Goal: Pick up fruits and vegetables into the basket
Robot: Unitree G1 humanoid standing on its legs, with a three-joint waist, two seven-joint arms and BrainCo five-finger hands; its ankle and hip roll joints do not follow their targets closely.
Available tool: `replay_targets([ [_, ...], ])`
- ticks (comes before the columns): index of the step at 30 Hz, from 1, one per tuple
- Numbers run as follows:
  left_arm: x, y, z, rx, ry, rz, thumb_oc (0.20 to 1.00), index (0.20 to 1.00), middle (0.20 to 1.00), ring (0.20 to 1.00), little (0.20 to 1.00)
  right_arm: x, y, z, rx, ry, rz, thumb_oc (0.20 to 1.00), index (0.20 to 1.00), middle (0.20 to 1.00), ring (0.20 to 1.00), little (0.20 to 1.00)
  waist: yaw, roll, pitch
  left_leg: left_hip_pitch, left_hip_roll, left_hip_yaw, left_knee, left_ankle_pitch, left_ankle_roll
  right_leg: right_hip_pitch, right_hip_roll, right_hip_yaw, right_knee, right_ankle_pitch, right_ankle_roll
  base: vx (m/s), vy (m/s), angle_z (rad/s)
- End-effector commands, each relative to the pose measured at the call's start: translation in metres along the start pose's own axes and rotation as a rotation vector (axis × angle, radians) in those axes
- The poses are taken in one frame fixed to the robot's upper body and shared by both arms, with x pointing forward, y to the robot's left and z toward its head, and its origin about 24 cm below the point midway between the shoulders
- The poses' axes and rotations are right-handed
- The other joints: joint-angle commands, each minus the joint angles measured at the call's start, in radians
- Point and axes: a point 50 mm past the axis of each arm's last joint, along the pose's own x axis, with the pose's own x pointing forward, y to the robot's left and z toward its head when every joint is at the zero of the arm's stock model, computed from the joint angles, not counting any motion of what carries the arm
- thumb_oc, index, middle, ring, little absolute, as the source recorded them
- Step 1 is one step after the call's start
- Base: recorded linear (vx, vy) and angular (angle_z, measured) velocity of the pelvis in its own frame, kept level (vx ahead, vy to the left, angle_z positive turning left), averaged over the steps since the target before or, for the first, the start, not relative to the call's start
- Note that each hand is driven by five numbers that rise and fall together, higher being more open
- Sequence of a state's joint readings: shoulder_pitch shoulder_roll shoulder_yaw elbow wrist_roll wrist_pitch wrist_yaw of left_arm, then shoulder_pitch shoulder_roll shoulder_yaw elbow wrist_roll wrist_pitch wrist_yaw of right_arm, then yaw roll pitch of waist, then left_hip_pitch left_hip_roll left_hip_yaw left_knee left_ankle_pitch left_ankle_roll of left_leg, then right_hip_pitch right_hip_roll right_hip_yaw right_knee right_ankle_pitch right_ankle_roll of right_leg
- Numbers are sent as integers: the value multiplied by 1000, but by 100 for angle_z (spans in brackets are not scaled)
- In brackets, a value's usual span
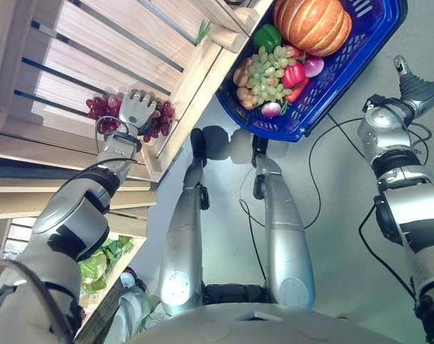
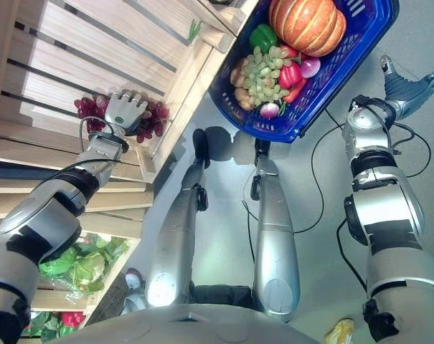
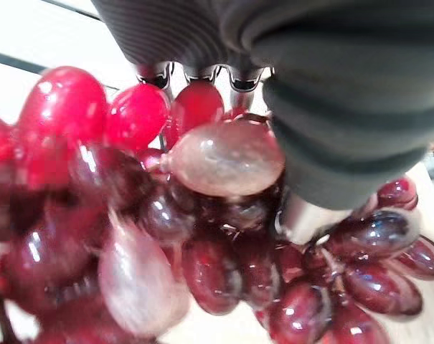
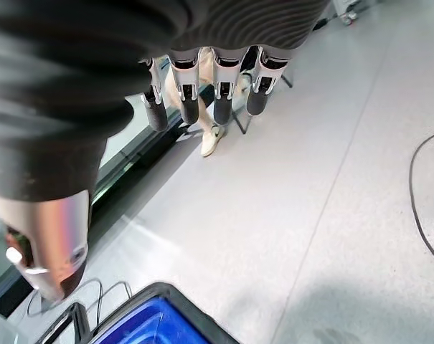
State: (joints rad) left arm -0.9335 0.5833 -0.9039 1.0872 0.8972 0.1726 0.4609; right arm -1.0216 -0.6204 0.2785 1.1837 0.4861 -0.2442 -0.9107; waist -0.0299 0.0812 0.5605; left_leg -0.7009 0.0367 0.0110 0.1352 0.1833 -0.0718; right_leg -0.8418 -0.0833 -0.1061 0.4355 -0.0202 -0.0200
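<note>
Now the left hand (image 1: 136,109) lies on the red grapes (image 1: 159,122) in the wooden crate (image 1: 73,50) at upper left, fingers curled round them; the right hand (image 2: 410,84) hangs relaxed-fingered beside the blue basket (image 1: 374,32) at upper right

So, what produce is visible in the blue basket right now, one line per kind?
In the blue basket:
Pumpkin: 1
Green grape bunch: 1
Green pepper: 1
Red pepper: 1
Other pieces are partly hidden, so they are left uncounted.
Total: 4 clearly identifiable
</note>
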Motion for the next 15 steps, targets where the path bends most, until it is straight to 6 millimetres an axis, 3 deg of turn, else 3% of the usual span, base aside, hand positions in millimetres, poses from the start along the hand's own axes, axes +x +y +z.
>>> replay_targets([
  [1,-44,-67,-44,42,226,-382,200,200,200,200,200,11,-23,-12,-2,-8,-77,1000,1000,1000,1000,1000,3,-23,-41,-13,-42,14,115,-143,23,86,22,-15,-120,47,106,0,0,0],
  [10,-42,-65,-44,-42,259,-370,200,200,200,200,200,7,-17,-7,17,-26,-65,1000,1000,1000,1000,1000,4,-24,-41,-10,-41,14,117,-144,21,89,22,-15,-119,44,107,0,0,0],
  [13,-40,-64,-43,-346,378,-348,200,200,200,200,200,4,-13,-6,22,-41,-49,1000,1000,1000,1000,1000,4,-24,-41,-6,-41,14,116,-143,19,91,24,-12,-117,44,106,0,0,0],
  [14,-40,-64,-43,-369,387,-344,200,200,200,200,200,4,-13,-5,23,-42,-48,1000,1000,1000,1000,1000,4,-24,-41,-5,-41,14,116,-143,19,92,24,-11,-117,43,106,0,0,0],
  [15,-37,-60,-42,-543,446,-307,200,200,200,200,200,2,-11,-4,27,-52,-41,1000,1000,1000,1000,1000,5,-24,-41,-4,-40,13,115,-142,18,92,25,-9,-116,42,105,0,0,0],
])
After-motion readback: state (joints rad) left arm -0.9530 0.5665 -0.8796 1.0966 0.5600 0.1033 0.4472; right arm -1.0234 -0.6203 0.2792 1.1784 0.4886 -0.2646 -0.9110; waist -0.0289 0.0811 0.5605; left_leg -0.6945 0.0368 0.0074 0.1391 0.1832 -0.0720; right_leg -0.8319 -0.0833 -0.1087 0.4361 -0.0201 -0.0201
